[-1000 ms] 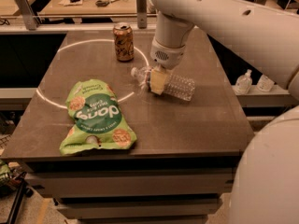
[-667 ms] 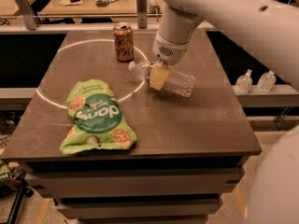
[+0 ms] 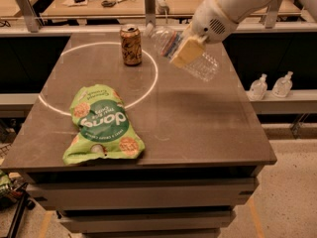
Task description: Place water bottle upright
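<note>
My gripper (image 3: 184,51) is shut on the water bottle (image 3: 203,63), a clear ribbed plastic bottle with a white cap and a coloured label band. It holds the bottle in the air above the back right of the table, tilted, with the cap end pointing up and left toward the brown soda can (image 3: 131,44). The bottle's base end points down and right. The tan finger pad (image 3: 187,51) covers the bottle's middle and part of the label.
A green chip bag (image 3: 101,124) lies at the front left of the dark table (image 3: 198,133). A white circle is marked on the tabletop. Two small pump-top bottles (image 3: 270,86) stand on a lower shelf at the right. A desk with clutter is behind.
The bottle lay on the table under the gripper. Now it is lifted off the surface and tilted, cap end raised, with the arm moved up and right.
</note>
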Controlling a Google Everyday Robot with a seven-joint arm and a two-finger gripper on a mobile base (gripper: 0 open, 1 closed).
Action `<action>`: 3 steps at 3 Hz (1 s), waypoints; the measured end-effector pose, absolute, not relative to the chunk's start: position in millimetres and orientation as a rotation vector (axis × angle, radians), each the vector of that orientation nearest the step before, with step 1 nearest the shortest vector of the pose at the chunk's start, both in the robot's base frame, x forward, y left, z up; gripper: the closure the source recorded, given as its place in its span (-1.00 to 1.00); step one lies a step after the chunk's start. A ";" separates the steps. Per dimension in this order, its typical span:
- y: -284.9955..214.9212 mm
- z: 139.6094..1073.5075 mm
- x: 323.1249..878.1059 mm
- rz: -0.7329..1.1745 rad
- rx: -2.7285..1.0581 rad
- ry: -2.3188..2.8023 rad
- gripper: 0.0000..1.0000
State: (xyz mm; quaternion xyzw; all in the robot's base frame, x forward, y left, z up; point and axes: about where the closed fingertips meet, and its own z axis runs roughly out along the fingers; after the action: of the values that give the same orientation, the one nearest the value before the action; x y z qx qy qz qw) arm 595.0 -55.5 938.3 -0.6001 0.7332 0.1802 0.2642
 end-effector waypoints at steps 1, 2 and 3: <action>-74.8 972.1 596.1 0.659 -1.603 1.698 1.00; -83.2 990.8 590.6 0.844 -1.515 1.477 1.00; -87.7 991.9 587.2 0.996 -1.406 1.360 1.00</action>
State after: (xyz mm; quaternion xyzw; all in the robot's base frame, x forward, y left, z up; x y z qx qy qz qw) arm 587.2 -87.7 991.9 -0.5703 0.5513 0.4038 0.4558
